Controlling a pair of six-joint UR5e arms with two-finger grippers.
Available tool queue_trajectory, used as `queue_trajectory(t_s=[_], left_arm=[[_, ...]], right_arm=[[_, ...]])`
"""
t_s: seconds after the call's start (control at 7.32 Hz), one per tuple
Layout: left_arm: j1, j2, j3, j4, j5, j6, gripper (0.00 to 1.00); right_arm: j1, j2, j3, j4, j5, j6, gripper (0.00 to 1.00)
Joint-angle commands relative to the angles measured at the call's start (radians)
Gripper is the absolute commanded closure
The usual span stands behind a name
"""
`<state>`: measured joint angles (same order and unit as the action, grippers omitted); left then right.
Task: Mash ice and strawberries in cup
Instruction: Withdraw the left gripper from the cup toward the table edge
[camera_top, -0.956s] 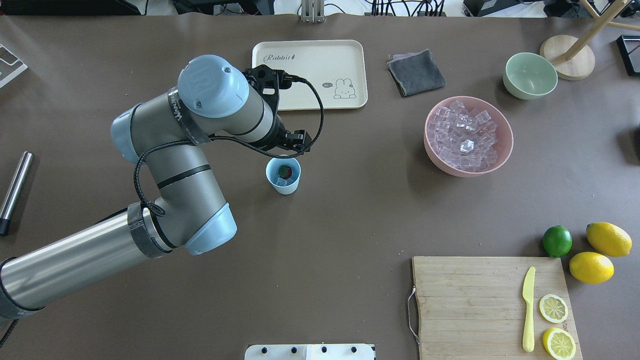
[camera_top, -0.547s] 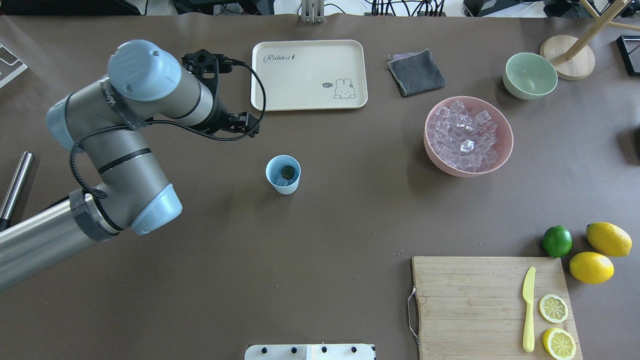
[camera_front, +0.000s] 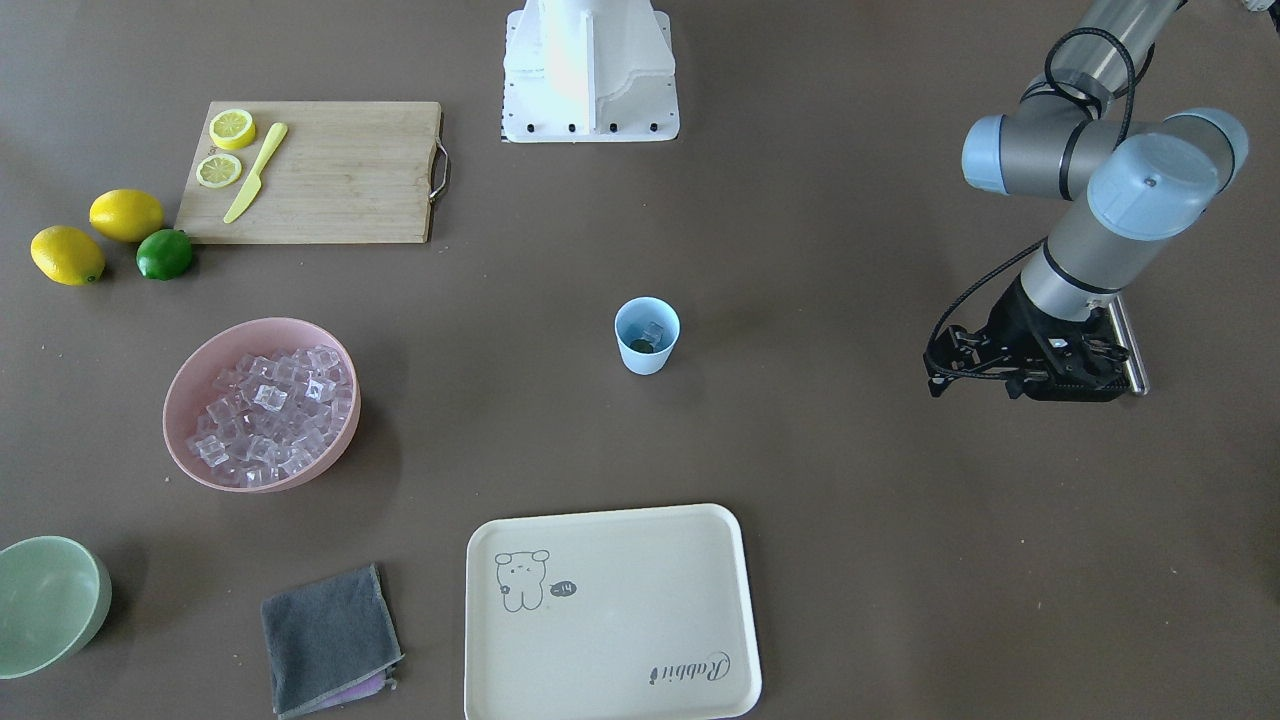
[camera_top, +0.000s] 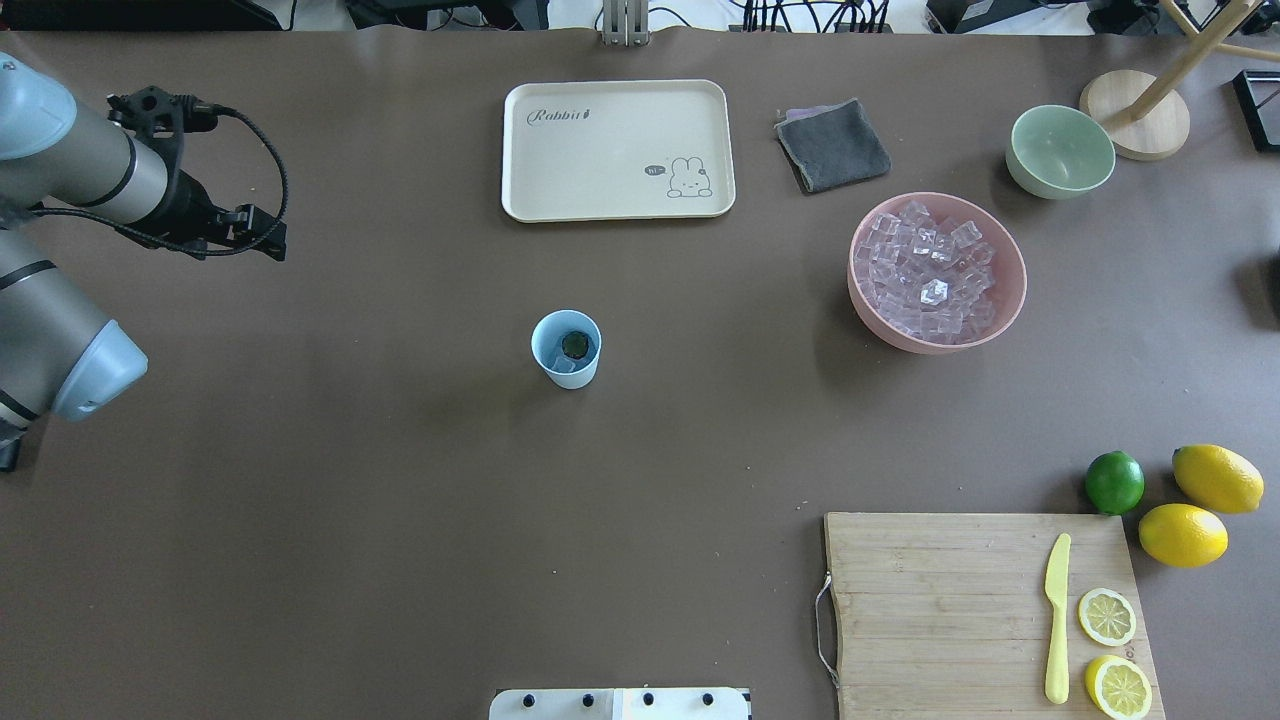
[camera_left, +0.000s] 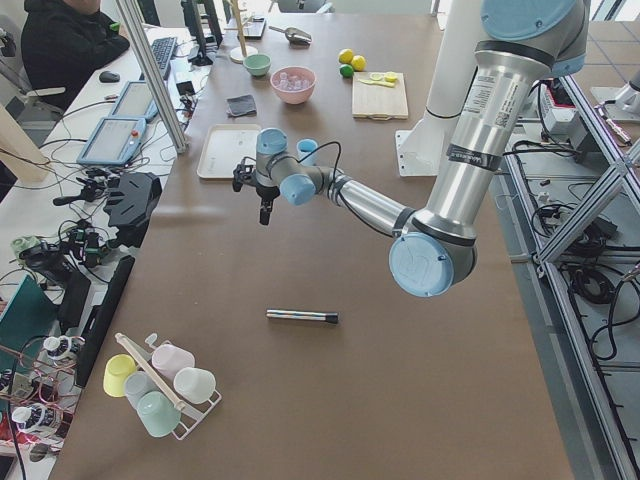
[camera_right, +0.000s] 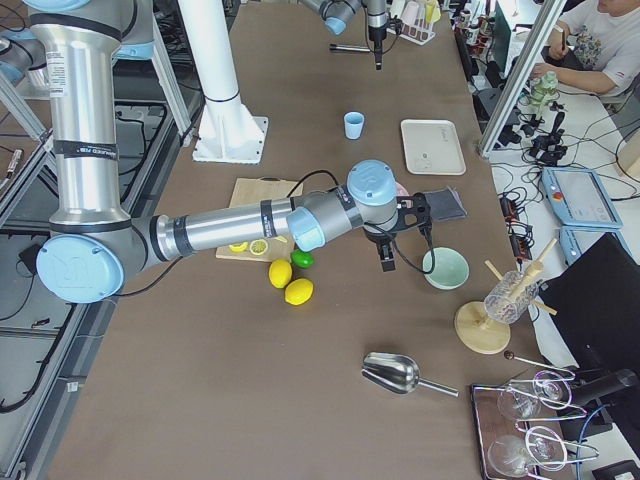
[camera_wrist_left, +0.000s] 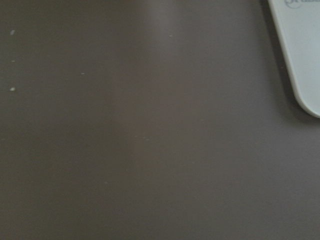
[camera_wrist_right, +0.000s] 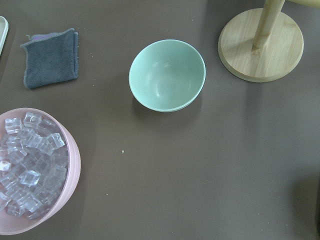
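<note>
The light-blue cup (camera_top: 566, 350) stands mid-table, holding one ice cube (camera_top: 563, 366) and the strawberry (camera_top: 575, 345), neither of them mashed yet. The left gripper (camera_top: 262, 236), over the cup a second ago, has swung well away toward the metal rod (camera_front: 1128, 345), which is likely its next pick. I cannot tell whether its fingers are spread or closed, nor those of the right gripper (camera_right: 386, 262).

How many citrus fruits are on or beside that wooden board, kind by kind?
Whole lemons: 2
Lime: 1
Cut lemon pieces, on the board: 2
Total: 5
</note>
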<state>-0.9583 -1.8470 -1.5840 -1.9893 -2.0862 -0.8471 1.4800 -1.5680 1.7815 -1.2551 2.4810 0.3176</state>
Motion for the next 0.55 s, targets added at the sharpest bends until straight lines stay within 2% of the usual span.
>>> queue_trajectory(t_s=[0.0,0.14,0.27,0.41], left_arm=[[-0.016,0.125,0.158,-0.293,-0.003,0.013,0.02],[-0.016,0.165,0.212,-0.434,-0.012,-0.019,0.02],[-0.020,0.167,0.223,-0.437,-0.012,-0.015,0.02],[-0.096,0.166,0.223,-0.418,-0.085,-0.004,0.02]], right_arm=[[-0.001,0.008,-0.001,0.005,-0.010,-0.005,0.01],[-0.006,0.022,-0.010,0.005,-0.013,-0.006,0.02],[-0.010,0.026,-0.010,0.003,-0.014,-0.006,0.02],[-0.010,0.031,-0.010,0.003,-0.014,-0.006,0.02]])
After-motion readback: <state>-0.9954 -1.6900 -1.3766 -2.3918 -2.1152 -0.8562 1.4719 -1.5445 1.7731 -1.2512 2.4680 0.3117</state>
